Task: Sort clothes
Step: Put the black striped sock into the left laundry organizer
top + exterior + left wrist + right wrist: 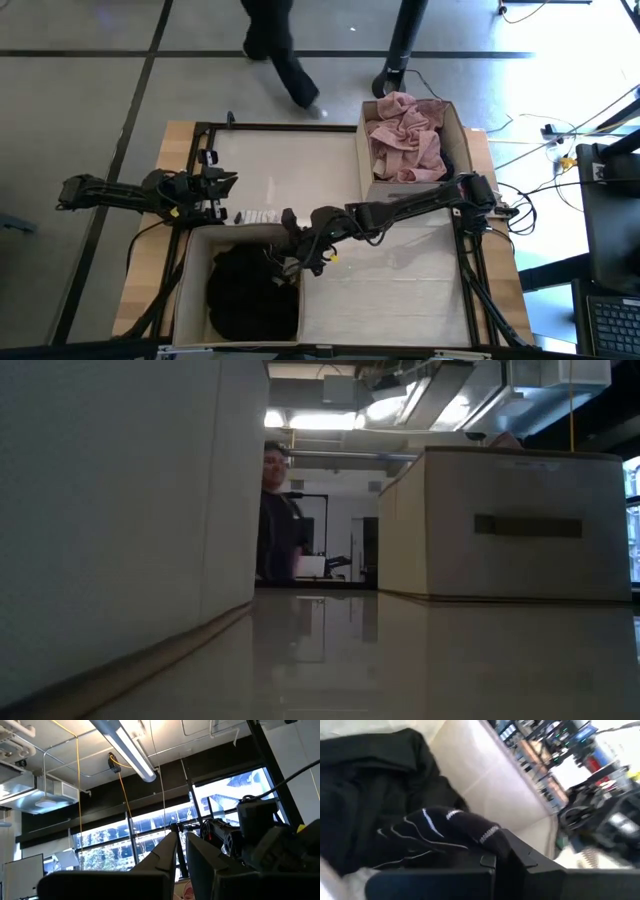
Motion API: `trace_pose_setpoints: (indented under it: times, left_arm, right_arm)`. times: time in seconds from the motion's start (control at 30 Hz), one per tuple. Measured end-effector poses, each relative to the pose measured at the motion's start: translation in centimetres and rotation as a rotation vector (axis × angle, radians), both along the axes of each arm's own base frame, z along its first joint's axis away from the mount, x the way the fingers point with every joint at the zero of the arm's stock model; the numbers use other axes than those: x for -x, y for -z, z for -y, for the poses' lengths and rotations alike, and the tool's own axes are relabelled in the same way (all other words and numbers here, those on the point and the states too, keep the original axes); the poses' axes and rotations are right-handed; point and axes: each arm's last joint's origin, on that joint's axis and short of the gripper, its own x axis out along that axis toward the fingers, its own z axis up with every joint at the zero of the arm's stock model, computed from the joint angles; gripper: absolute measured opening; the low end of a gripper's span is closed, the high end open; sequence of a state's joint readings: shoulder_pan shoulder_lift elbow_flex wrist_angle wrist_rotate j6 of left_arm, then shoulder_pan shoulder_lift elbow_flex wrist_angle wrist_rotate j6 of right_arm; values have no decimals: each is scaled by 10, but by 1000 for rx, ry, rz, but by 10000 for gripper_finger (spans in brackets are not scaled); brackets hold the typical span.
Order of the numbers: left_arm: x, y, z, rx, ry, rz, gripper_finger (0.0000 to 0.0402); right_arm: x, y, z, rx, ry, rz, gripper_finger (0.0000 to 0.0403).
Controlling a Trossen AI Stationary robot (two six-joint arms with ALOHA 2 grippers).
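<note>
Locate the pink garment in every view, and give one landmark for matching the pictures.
High view: dusty pink garment heaped in the upper-right beige box.
Low view: hidden behind that box's wall.
Left wrist view: not identifiable.
Right wrist view: absent.
Shared landmark: the beige box.

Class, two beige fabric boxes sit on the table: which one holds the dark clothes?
The box on the left arm's side, holding the black garment; the other box holds the pink garment.
</note>
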State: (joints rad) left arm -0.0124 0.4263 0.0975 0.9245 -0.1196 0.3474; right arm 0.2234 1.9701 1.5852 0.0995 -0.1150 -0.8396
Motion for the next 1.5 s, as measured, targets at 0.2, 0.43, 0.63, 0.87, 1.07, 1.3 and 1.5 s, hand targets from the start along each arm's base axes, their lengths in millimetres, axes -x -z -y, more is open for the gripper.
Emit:
trace_pose_setpoints:
  times: [0.2, 0.43, 0.63, 0.87, 1.07, 1.3, 1.5]
  left_arm:
    - [0, 0, 0, 0, 0, 0, 31]
    - [0, 0, 0, 0, 0, 0, 31]
    - [0, 0, 0, 4, 3, 0, 31]
    - [0, 0, 0, 0, 0, 0, 31]
    - [0, 0, 0, 4, 3, 0, 31]
    - [0, 1, 0, 1, 0, -8, 31]
    - [0, 1, 0, 0, 0, -8, 31]
  right_arm:
    - [1, 2, 1, -47, 10, -40, 17]
    - [2, 5, 1, -31, 18, -68, 98]
    - [18, -8, 9, 87, 144, -143, 175]
    - [31, -8, 13, 141, 180, -269, 202]
    - [41, -3, 15, 171, 174, -381, 198]
    - [66, -12, 21, 210, 188, -521, 198]
    - [87, -18, 27, 247, 239, -645, 198]
